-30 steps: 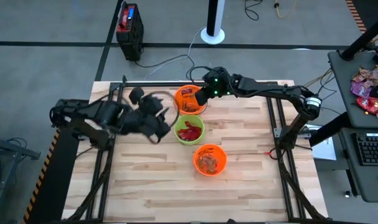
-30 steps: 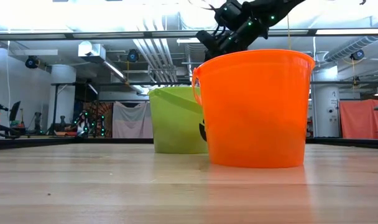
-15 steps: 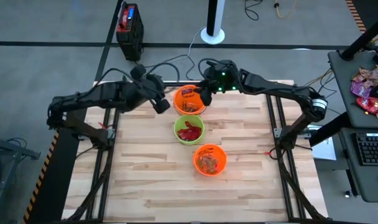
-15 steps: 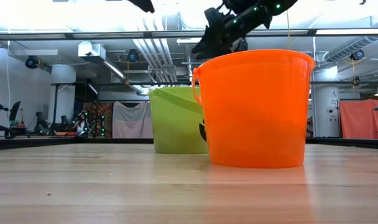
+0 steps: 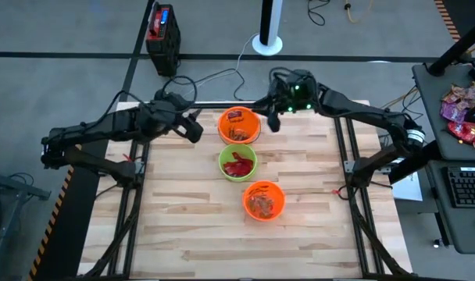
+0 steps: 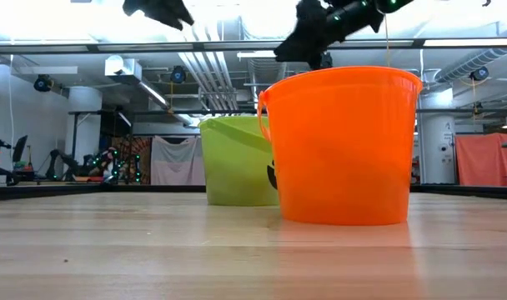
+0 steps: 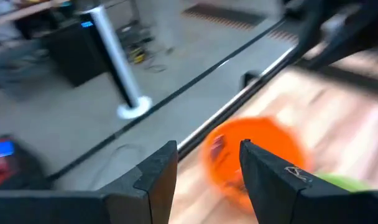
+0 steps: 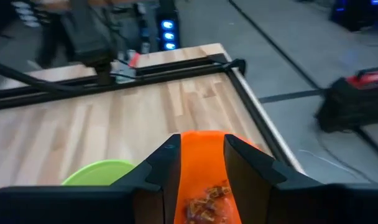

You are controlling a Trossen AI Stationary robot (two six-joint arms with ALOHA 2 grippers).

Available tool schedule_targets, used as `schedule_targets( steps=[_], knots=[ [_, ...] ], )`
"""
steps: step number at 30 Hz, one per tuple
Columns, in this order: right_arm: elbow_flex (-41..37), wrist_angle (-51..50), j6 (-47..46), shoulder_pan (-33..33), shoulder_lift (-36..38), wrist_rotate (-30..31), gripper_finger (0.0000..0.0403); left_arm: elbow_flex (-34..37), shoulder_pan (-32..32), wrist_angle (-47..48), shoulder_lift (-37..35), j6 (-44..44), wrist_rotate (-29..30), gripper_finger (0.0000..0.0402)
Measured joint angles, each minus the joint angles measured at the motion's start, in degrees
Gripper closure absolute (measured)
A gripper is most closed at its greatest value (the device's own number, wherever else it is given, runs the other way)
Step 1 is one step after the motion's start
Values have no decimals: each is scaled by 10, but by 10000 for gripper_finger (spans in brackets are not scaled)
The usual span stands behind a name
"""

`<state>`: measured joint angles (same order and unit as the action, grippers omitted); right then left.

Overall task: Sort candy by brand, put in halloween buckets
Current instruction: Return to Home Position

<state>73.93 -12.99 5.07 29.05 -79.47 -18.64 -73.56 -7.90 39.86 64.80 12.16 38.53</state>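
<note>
Three halloween buckets stand in a slanting row on the wooden table: a far orange one point(image 5: 238, 125) with a red packet and brownish candy, a green one point(image 5: 238, 162) with red packets, and a near orange one point(image 5: 263, 200) with brown pieces. My left gripper point(image 5: 192, 129) hovers left of the far orange bucket point(image 7: 257, 155), open, with nothing between its fingers point(image 7: 207, 152). Just right of that bucket point(image 8: 204, 180) hovers my right gripper point(image 5: 273, 121), also open and holding nothing point(image 8: 201, 152). In the low view both grippers point(image 6: 158, 10) point(image 6: 308, 42) hang high above the buckets.
Black frame rails run along the table's far edge point(image 5: 206, 104) and sides. On the floor beyond stand a black box with a red top point(image 5: 163, 31) and a white pole base point(image 5: 267, 43). A side desk at the right carries loose candy packets point(image 5: 464, 109).
My left gripper has gone from beside the green bucket toward the table's far edge, then a little left. My right gripper has risen from over the far orange bucket's rim and drawn off toward the right, rolling as it went.
</note>
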Motion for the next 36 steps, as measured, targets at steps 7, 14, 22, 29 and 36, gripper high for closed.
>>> schedule_targets(
  steps=[7,14,22,29,36],
  knots=[
    [-54,36,12,57,25,-101,305,92,-6,-233,-84,-111,-169,243],
    [-88,86,10,68,32,-99,314,213,-6,-364,-228,-141,-205,243],
    [-104,140,-2,67,26,-103,316,383,-6,-474,-402,-120,-207,243],
    [-106,150,-6,69,26,-103,327,549,-6,-617,-503,-110,-207,243],
    [-115,151,-25,69,26,-103,335,673,-6,-674,-621,-44,-216,243]
  ],
)
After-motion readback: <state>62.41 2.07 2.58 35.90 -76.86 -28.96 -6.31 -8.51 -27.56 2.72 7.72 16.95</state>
